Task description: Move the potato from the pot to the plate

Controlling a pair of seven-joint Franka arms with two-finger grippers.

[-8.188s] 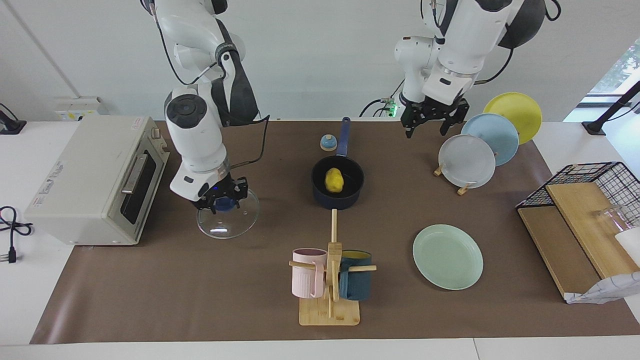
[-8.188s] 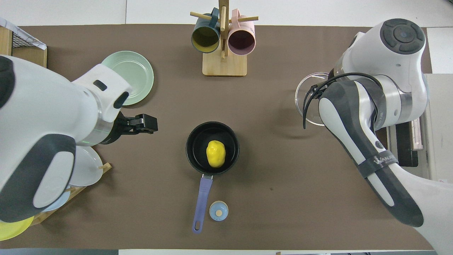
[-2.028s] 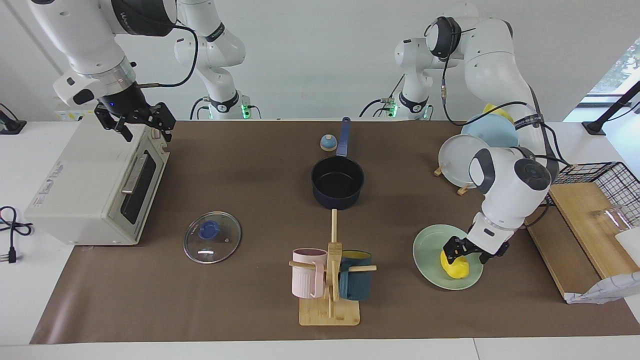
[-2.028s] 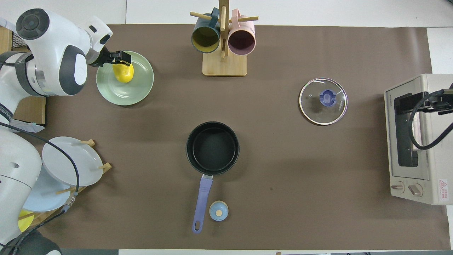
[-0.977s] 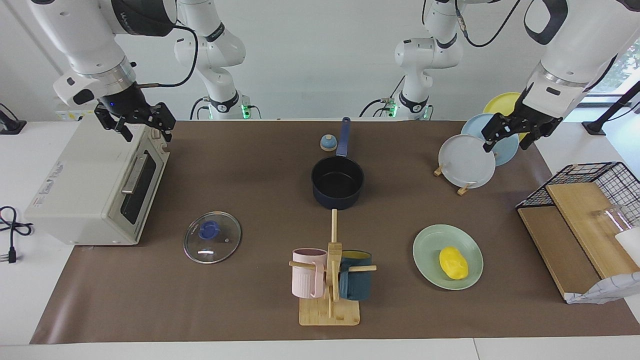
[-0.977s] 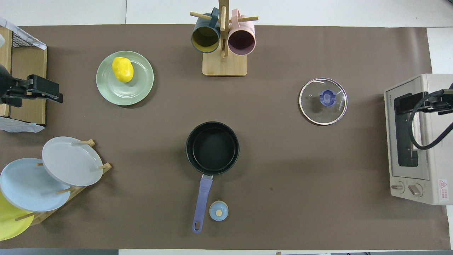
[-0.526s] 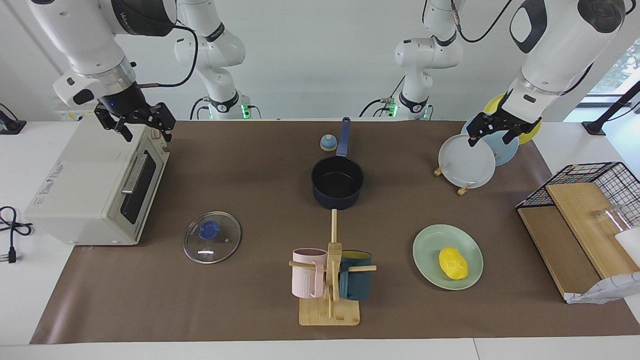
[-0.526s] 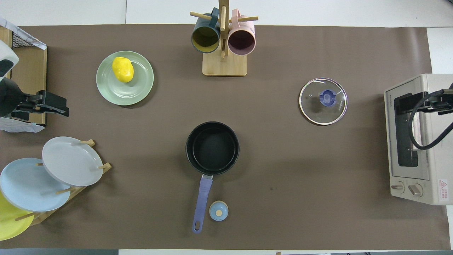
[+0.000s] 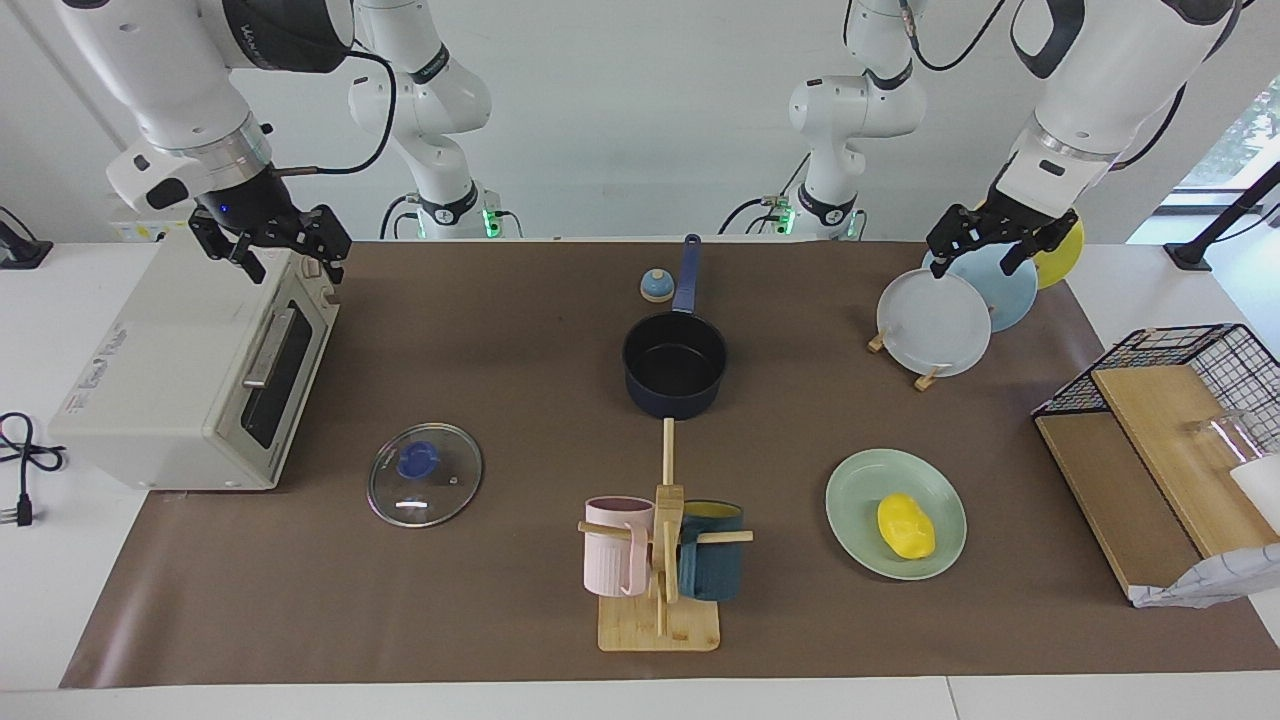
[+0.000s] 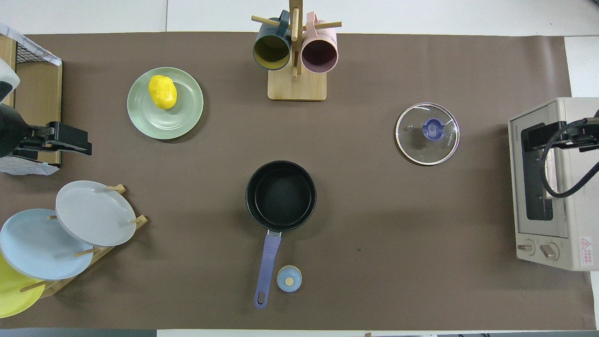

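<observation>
The potato [image 9: 906,526] lay on the plate [image 9: 856,490], toward the left arm's end of the worktop [image 9: 520,330]. The pot [image 9: 675,366] stood near the middle, nearer to the robots than the plate, its handle pointing toward them, with a small bell [image 9: 656,286] beside the handle. The mug rack [image 9: 661,560] stood farther out than the pot. A glass lid [image 9: 424,474] lay in front of the toaster oven [image 9: 190,360].
</observation>
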